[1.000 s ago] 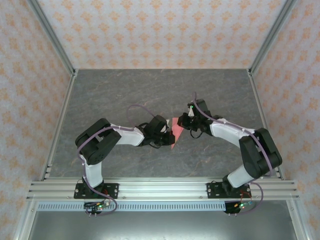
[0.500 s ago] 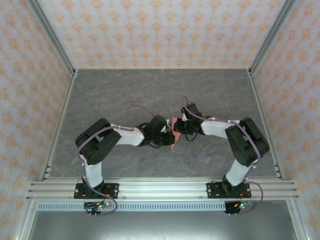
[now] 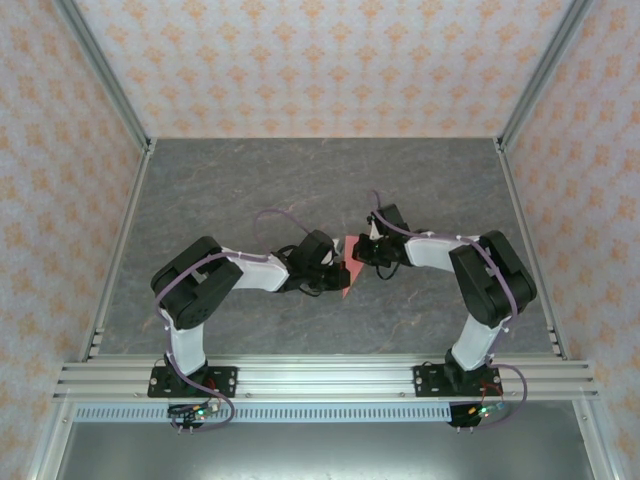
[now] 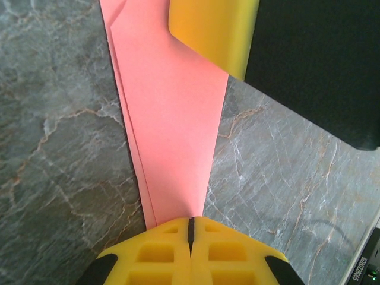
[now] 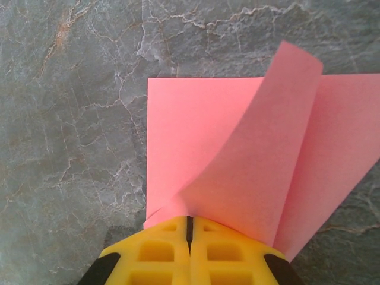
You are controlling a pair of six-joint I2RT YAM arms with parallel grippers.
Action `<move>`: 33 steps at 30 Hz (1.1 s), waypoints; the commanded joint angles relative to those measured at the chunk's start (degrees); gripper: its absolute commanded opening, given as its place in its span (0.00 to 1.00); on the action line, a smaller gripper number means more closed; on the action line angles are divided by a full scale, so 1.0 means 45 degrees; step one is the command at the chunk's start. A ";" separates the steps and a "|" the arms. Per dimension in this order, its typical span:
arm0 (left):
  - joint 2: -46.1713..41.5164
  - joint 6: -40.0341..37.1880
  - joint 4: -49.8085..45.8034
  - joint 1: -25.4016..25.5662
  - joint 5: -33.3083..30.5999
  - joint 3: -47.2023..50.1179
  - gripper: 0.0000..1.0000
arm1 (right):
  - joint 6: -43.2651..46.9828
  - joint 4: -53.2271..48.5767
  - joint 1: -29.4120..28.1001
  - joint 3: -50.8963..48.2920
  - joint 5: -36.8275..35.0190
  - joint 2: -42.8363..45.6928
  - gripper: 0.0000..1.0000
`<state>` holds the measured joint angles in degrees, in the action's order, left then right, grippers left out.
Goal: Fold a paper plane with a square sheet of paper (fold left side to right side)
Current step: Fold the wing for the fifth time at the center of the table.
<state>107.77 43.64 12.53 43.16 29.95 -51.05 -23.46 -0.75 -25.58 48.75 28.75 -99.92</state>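
The left gripper point(image 4: 190, 222) has its yellow jaws pressed together, with only a thin dark seam between them. The narrow end of the pink paper point(image 4: 172, 130) runs right up to its tips. Whether that end is nipped between the jaws or merely pressed under them cannot be told. From there the paper widens away from the gripper as a long wedge with layered edges along its left side, lying flat on the grey marbled table point(image 4: 59, 148). At the far end of the wedge, one of the right arm's yellow fingers point(image 4: 214, 32) rests over the paper, with its black body beside it.

The right gripper point(image 5: 189, 221) also has its jaws together. A curled flap point(image 5: 267, 166) of the paper rises from its tips and arches over to the right, above a flat layer with a straight left edge.

From above, the two grippers meet near the middle of the table, the left gripper point(image 3: 338, 275) just on the near side and the right gripper point(image 3: 362, 250) just beyond. The pink paper point(image 3: 350, 268) shows as a small sliver between them, mostly covered by the arms. This view also shows the patterned walls point(image 3: 320, 60) and the metal rail point(image 3: 320, 380) carrying both bases. The wrist views give the folds and the flap.
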 commanded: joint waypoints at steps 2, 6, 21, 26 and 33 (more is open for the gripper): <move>0.0946 -0.0059 -0.2024 0.0193 -0.0634 0.0385 0.02 | 0.0500 0.0138 0.0598 0.0045 -0.0981 -0.0315 0.04; 0.0974 -0.0029 -0.2016 0.0187 -0.0623 0.0387 0.02 | 0.0589 0.0129 0.0744 0.0084 -0.0977 -0.0316 0.04; 0.0974 -0.0029 -0.2024 0.0195 -0.0621 0.0406 0.02 | 0.0836 0.0027 0.1400 0.0386 -0.0852 -0.0432 0.05; 0.0973 -0.0029 -0.2026 0.0194 -0.0621 0.0423 0.02 | 0.0908 -0.0076 0.1616 0.0592 -0.0710 -0.0559 0.07; 0.0974 -0.0029 -0.2034 0.0185 -0.0617 0.0426 0.02 | 0.0883 0.0026 0.1953 0.0670 -0.0516 -0.0625 0.08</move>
<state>108.16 43.64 12.91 43.16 29.93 -51.40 -20.71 -1.02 -17.78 50.50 29.69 -101.23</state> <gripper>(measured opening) 0.051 0.075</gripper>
